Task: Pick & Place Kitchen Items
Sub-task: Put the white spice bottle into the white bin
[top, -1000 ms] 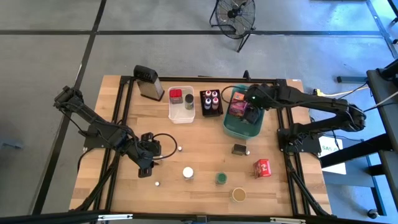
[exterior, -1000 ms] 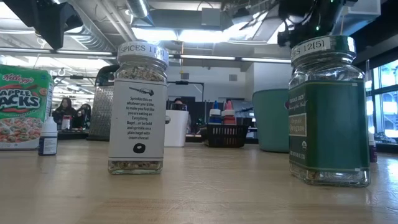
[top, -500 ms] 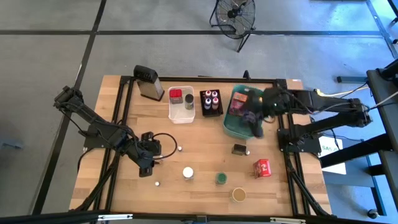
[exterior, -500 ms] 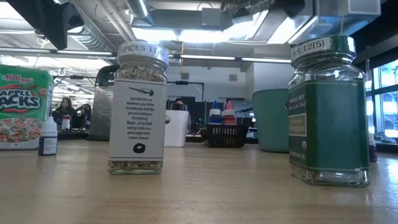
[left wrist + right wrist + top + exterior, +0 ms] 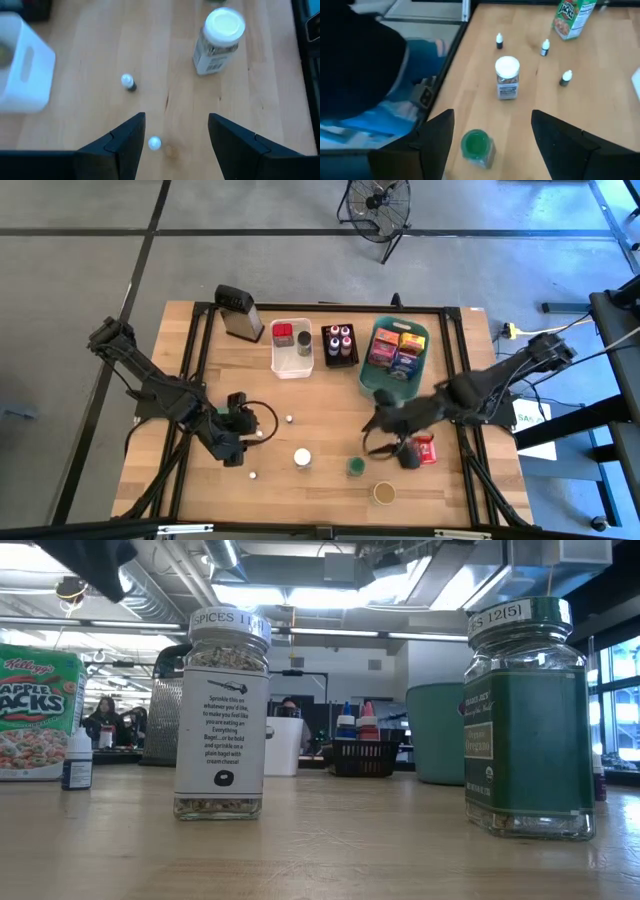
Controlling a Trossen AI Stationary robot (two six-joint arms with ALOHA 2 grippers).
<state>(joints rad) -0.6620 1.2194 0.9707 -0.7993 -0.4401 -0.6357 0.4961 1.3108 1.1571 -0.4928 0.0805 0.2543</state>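
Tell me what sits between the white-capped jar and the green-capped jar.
Only bare wood. In the right wrist view the white-capped jar and the green-capped jar stand apart with empty tabletop between; the high view agrees.

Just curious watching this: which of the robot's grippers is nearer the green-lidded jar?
The right gripper. It hovers open just beside the green-lidded jar; the left gripper, also open, is farther off across the table.

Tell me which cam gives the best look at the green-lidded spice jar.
Low view: the green-lidded jar stands close up on the right, label and lid lettering legible. High view shows only its green lid. Right wrist view catches it from above between the open right gripper's fingers. Left wrist view misses it.
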